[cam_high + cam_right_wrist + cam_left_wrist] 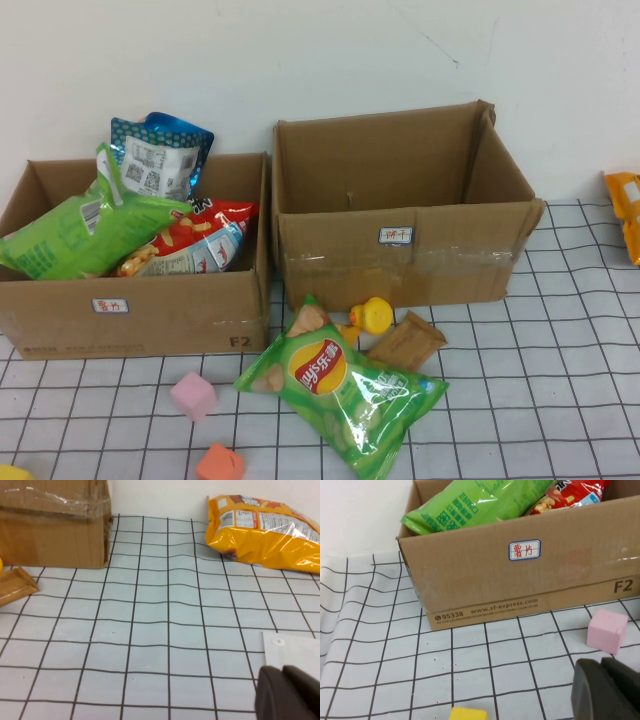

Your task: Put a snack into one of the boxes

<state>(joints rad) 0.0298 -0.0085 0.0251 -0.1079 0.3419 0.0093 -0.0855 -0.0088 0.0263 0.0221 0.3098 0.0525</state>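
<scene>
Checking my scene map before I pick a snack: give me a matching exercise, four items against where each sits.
Items:
1. green Lay's chip bag
2. orange snack bag
3. red snack bag
4. pink foam cube

Places:
A. inside the left cardboard box
B. on the cloth, far right
C. on the cloth before the right cardboard box
D. on the cloth before the left box

Pairs: 1-C, 2-B, 3-A, 4-D

The left gripper and right gripper hover low over the cloth.
</scene>
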